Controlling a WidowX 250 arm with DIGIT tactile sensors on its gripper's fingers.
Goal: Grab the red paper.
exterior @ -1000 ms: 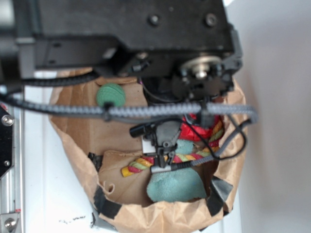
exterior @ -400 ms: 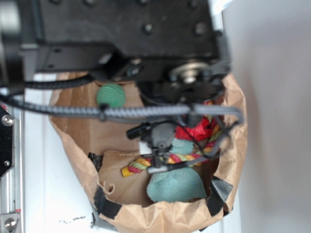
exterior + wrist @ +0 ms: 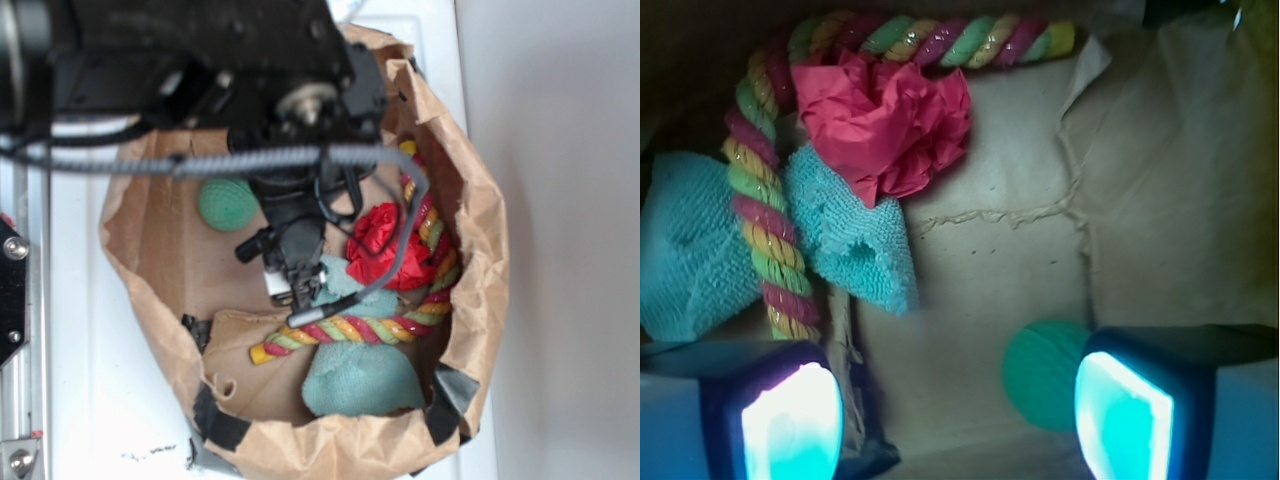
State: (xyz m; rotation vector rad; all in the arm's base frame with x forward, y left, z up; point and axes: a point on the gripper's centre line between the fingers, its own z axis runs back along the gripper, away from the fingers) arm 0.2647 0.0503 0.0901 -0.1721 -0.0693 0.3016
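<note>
Brown paper bag [image 3: 480,300] on my white bench [image 3: 90,400]; red paper [image 3: 885,125] on its bottom, end effector [image 3: 955,415] spread apart, empty.

Crumpled bright red paper [image 3: 385,243] [image 3: 888,125] wad inside the rope's curve

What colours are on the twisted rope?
The rope has red, yellow and green strands twisted together, clearest in the wrist view.

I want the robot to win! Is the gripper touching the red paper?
Apart. The wrist view shows bare brown bag between the gripper and the red paper.
</note>
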